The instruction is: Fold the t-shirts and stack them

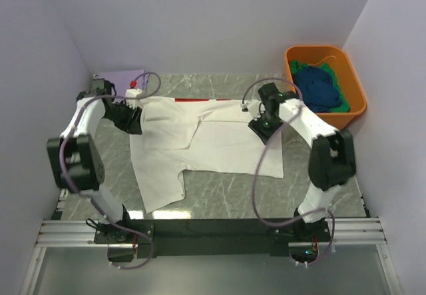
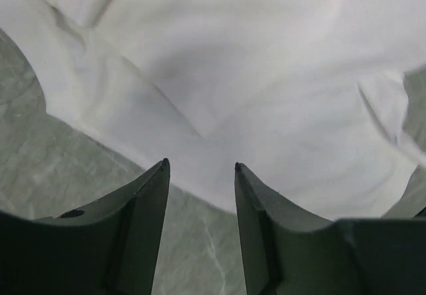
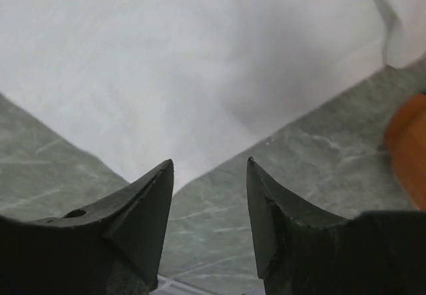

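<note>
The white t-shirt (image 1: 213, 142) lies partly folded mid-table, its left edge just ahead of the left gripper (image 2: 200, 168) and a corner before the right gripper (image 3: 210, 165); both stand parted, holding nothing. Bare marble table (image 1: 299, 195) rims the cloth. Pale walls (image 1: 40, 55) close both sides, with an orange tub (image 1: 357, 102) far right.

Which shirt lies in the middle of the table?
The white t-shirt, lying partly folded. The dark blue shirt and the green shirt sit bunched in the orange tub; the lavender shirt lies at the far left.
</note>
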Robot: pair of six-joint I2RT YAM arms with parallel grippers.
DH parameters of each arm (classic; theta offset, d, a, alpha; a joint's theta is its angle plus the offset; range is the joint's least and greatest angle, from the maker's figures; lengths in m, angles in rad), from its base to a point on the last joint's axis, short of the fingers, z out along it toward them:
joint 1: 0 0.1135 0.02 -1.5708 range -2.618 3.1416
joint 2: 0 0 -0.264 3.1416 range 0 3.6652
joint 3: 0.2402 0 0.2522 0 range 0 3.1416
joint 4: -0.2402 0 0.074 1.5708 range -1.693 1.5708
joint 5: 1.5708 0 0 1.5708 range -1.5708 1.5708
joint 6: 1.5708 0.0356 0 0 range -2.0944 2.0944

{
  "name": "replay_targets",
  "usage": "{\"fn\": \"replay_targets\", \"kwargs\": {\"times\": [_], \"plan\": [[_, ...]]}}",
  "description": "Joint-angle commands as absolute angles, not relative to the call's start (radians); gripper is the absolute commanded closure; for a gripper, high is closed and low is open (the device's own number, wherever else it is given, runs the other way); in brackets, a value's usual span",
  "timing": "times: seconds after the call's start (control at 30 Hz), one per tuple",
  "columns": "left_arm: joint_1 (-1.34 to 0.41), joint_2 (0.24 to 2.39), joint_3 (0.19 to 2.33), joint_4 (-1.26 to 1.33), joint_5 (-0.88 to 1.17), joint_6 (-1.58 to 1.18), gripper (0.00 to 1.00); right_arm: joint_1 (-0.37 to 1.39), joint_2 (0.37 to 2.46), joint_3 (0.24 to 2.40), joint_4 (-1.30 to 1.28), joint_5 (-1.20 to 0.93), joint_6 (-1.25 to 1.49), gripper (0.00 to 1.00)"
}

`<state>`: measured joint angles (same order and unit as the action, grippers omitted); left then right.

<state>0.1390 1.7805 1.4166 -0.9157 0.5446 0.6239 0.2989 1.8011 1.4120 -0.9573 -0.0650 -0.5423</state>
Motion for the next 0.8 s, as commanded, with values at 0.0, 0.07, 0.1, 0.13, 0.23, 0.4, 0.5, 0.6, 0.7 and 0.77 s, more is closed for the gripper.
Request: {"fn": "replay_targets", "kwargs": {"times": [0.0,0.07,0.1,0.13,0.23,0.4,0.5,0.6,0.7,0.77], "plan": [[0.129,1.544,1.257,-1.073,0.635,0.932,0.50,0.325,1.597,1.262,-0.959,-0.066,-0.643,0.45],[0.127,1.482,1.139,-1.104,0.605,0.991,0.49,0.363,1.543,1.189,-0.947,-0.031,-0.653,0.45],[0.124,1.427,1.099,-1.112,0.586,1.027,0.49,0.377,1.502,1.122,-0.934,-0.023,-0.652,0.46],[0.123,1.402,1.030,-1.106,0.571,1.043,0.49,0.400,1.481,1.086,-0.922,-0.009,-0.650,0.46],[0.123,1.300,0.907,-1.046,0.506,1.077,0.49,0.440,1.419,0.948,-0.827,0.041,-0.641,0.48],[0.120,1.223,0.799,-0.962,0.428,1.086,0.49,0.457,1.408,0.789,-0.674,0.130,-0.641,0.50],[0.120,1.230,0.755,-0.908,0.385,1.097,0.49,0.457,1.423,0.741,-0.625,0.146,-0.641,0.51],[0.120,1.241,0.732,-0.868,0.365,1.103,0.49,0.457,1.425,0.710,-0.611,0.141,-0.640,0.53],[0.120,1.255,0.719,-0.842,0.357,1.106,0.50,0.457,1.413,0.683,-0.606,0.141,-0.634,0.53],[0.118,1.262,0.721,-0.822,0.359,1.098,0.51,0.459,1.399,0.669,-0.604,0.141,-0.627,0.54]]}}
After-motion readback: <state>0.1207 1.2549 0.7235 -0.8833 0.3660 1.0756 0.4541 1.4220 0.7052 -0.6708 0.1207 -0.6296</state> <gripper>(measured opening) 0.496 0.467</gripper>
